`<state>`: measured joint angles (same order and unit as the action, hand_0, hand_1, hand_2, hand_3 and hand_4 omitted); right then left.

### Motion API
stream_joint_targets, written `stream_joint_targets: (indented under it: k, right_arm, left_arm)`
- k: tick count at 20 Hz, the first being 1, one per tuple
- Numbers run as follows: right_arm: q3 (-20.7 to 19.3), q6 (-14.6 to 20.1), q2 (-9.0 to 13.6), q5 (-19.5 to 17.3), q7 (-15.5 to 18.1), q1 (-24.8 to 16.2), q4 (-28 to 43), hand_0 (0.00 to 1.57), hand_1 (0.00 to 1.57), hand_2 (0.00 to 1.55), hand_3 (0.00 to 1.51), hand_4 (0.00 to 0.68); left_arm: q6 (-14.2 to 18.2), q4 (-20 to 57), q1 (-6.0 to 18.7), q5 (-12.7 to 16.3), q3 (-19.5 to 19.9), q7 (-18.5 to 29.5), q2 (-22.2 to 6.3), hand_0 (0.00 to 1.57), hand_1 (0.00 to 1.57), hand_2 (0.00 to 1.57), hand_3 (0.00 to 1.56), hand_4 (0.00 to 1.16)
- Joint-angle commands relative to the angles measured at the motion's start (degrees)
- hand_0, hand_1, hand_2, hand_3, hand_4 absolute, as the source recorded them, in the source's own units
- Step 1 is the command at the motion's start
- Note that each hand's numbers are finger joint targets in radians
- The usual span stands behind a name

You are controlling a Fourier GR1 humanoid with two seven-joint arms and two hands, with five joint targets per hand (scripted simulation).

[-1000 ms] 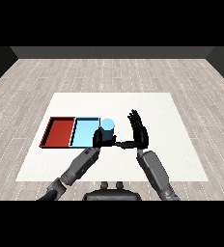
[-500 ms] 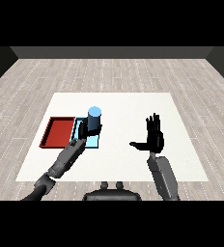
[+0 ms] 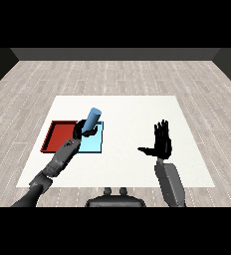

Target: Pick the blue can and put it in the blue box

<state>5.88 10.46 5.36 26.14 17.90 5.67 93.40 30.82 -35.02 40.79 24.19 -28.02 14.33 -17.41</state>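
Left hand [image 3: 84,130] is curled round the blue can [image 3: 92,120], left of middle, tipped over the blue tray [image 3: 95,145]. I think it could roll out or hit the red tray [image 3: 60,135]. Right hand [image 3: 162,144] is open.

Tilted blue can [image 3: 92,120] above the light blue tray [image 3: 94,144], top leaning right.

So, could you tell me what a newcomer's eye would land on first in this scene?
First the blue can, tilted and held by the left hand curled round it, above the light blue tray left of the table's middle. Next the red tray lying right beside it on the far left. Then the right hand, fingers straight, raised over the white table on the right and holding nothing.
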Motion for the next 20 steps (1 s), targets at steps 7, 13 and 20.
stream_joint_targets:
  k: [7,13,20]
  right_arm:
    - [-2.0,-1.0,-1.1,0.8,2.3,0.0,-3.6,0.0,0.0,0.0,0.0,0.0]
    - [-4.7,-1.2,0.5,1.0,1.4,2.6,-7.6,0.0,0.0,0.0,0.0,0.0]
    - [-6.0,-6.3,1.7,3.3,2.8,-2.0,-5.3,0.0,0.0,0.0,0.0,0.0]
  left_arm:
    - [-1.7,25.2,5.6,-5.0,-2.6,-13.7,6.4,0.65,0.65,0.59,0.24,0.92]
    - [-0.7,30.0,7.0,-0.2,4.9,-12.4,7.8,1.46,1.46,1.31,0.0,0.7]
    - [-5.9,34.2,7.5,-3.6,4.1,-12.6,6.1,0.0,0.0,0.0,0.0,0.0]
